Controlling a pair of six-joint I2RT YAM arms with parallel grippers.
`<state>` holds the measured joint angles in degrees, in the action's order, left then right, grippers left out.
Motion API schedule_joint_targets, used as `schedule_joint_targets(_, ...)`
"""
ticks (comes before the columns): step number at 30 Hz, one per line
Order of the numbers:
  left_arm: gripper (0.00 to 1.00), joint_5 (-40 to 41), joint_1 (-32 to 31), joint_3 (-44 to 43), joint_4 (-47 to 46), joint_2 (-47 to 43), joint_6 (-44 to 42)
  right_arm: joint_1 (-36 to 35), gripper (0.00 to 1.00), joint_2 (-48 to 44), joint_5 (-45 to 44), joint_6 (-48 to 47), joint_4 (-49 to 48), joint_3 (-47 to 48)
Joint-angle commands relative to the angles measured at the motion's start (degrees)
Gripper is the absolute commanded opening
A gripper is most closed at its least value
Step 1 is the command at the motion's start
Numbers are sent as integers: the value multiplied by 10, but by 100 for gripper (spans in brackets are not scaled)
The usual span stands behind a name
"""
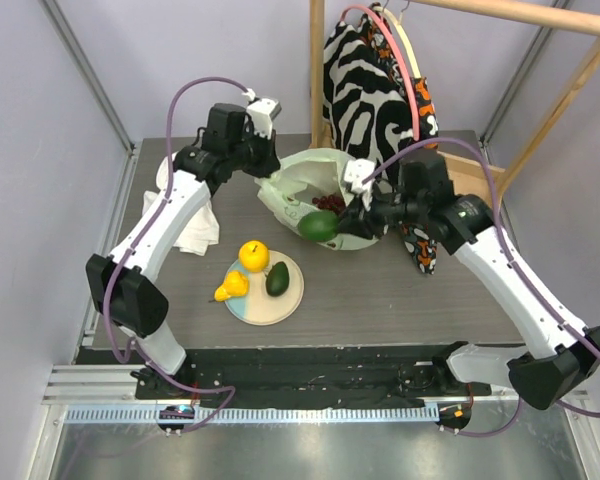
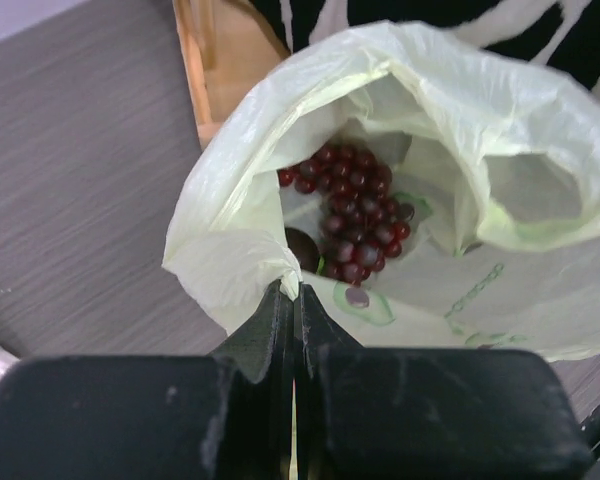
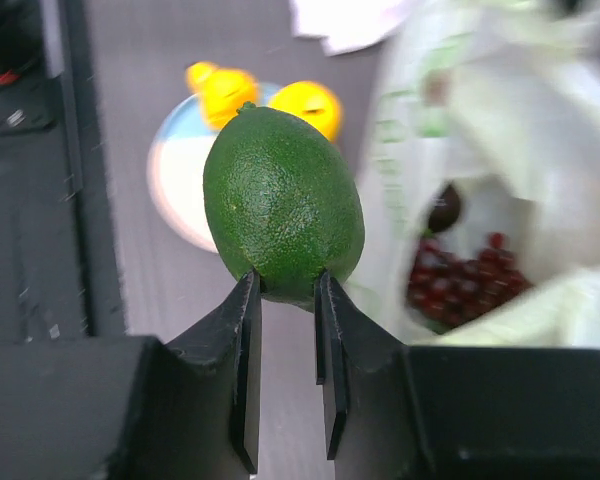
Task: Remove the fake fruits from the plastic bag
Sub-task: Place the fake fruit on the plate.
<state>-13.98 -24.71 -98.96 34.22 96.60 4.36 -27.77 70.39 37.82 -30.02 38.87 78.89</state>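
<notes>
1. The left gripper (image 2: 295,300) is closed, its fingers pinching a fold of the bag's rim; in the top view it sits at the upper left edge of the bag (image 1: 310,170).
2. The right gripper (image 3: 288,285) is clamped on a lime (image 3: 283,205), gripping its lower end so the fruit stands upright above the fingertips.
3. In the top view this lime lies near frame centre, just at the bag's lower edge and outside its mouth, above the table (image 1: 400,300).
4. The bag is pale green and translucent, lying in the upper middle of the top view with its mouth held open.
5. Inside it, the left wrist view shows a dark red grape bunch (image 2: 355,215) in the middle of the frame.
6. A dark maroon fruit (image 2: 302,248) lies just left of the grapes, partly hidden by the bag's rim.
7. A plate (image 1: 280,305) sits below and left of the bag, lower centre of the top view, apart from it.
8. On the plate are a yellow pear (image 1: 232,288) at its left edge, a yellow-orange round fruit (image 1: 253,255) at its upper edge, and an avocado (image 1: 277,278) to the right of both.
9. A white cloth (image 1: 195,235) lies left of the plate, partly under the left arm.
10. A zebra-print garment (image 1: 365,90) hangs from a wooden rack (image 1: 540,110) in the upper right, behind the bag.
</notes>
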Motion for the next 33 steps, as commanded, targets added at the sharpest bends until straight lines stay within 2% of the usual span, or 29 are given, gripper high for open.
schedule_joint_targets(1,0,3,-2,-45,-35,3,28,-69,1,23,30,-78,60,-23)
schedule_joint_targets(2,0,4,-3,-44,-36,2,28,-99,1,31,26,-80,57,-25)
schedule_joint_targets(8,0,11,-3,-26,-42,-18,27,-149,1,129,34,-50,28,-13)
schedule_joint_targets(11,0,12,-3,-11,-45,-34,24,-159,1,191,59,43,1,0)
schedule_joint_targets(12,0,12,-3,-2,-44,-39,24,-161,1,206,65,111,-13,2)
schedule_joint_targets(15,0,12,-3,10,-42,-59,21,-170,1,254,81,239,-81,-7)
schedule_joint_targets(16,0,12,-3,18,-42,-72,19,-179,1,258,76,261,-127,-15)
schedule_joint_targets(20,0,16,-2,46,-39,-103,13,-202,1,297,60,346,-185,-22)
schedule_joint_targets(33,0,5,9,87,-43,-147,21,-219,8,396,4,423,-166,29)
